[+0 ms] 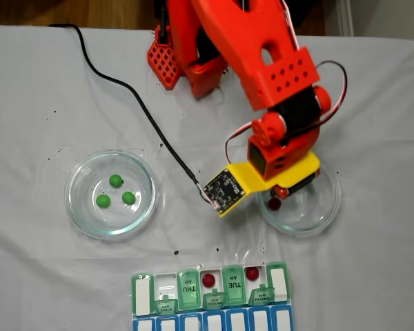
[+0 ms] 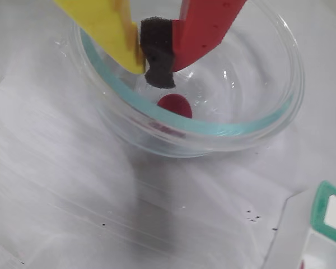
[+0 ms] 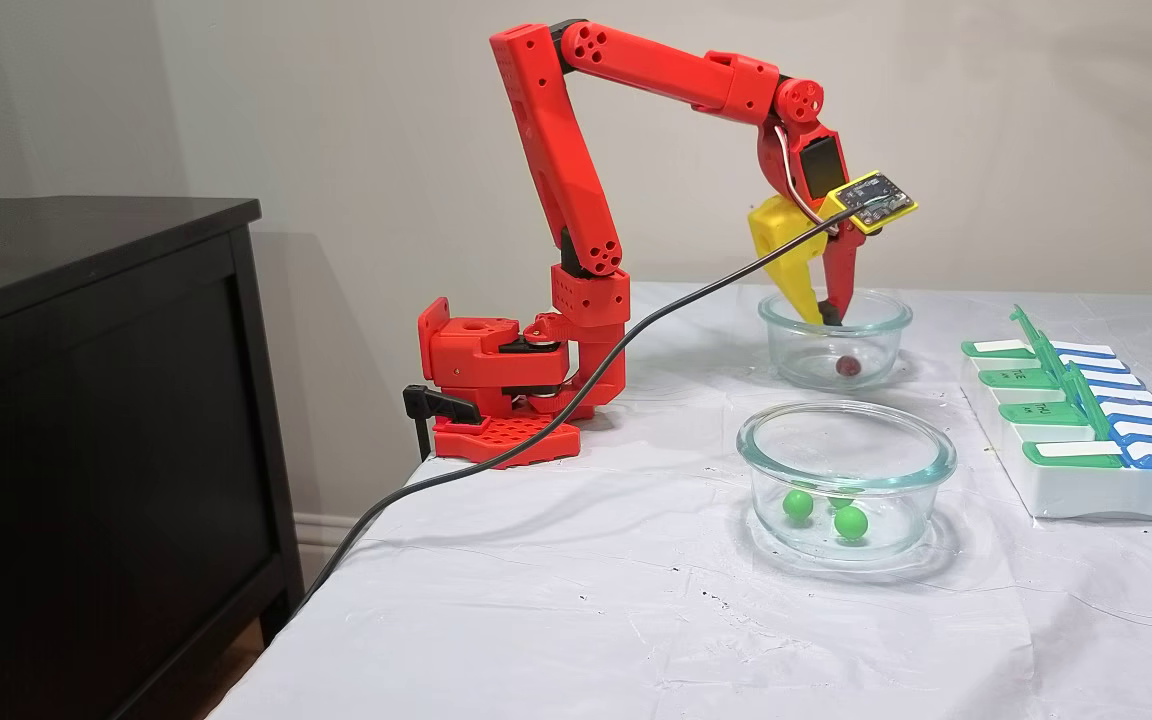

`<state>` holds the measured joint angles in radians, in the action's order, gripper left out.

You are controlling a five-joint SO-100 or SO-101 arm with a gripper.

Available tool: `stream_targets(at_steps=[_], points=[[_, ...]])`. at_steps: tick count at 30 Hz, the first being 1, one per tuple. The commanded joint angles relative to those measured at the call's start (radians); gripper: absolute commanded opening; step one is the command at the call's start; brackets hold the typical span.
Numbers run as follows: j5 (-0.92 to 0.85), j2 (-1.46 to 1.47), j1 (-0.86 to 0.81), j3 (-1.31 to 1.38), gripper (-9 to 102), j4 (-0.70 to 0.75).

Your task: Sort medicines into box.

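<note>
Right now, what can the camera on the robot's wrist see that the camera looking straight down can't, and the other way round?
The wrist view shows the black foam pad pinched between the yellow and red fingers.

The top-down fixed view shows three tiny green balls in a second round glass dish, plus two red balls sitting in open cells of the green pill organizer.

Both show the last glossy red ball in the clear glass dish beneath the gripper.

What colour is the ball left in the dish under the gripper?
Red: the ball in the dish shows best in the wrist view, just below the gripper.
</note>
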<state>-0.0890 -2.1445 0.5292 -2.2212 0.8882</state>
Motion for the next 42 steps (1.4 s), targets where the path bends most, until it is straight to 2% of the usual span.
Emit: stream_targets(at_steps=[1,22,33,42], points=[[0.005,0.012,0.009,0.044,22,-0.032],[-0.066,0.169,-0.044,0.055,18,-0.156],[-0.110,0.160,-0.063,0.035,17,-0.212],[-0.189,0.130,-0.071,-0.037,16,-0.341]])
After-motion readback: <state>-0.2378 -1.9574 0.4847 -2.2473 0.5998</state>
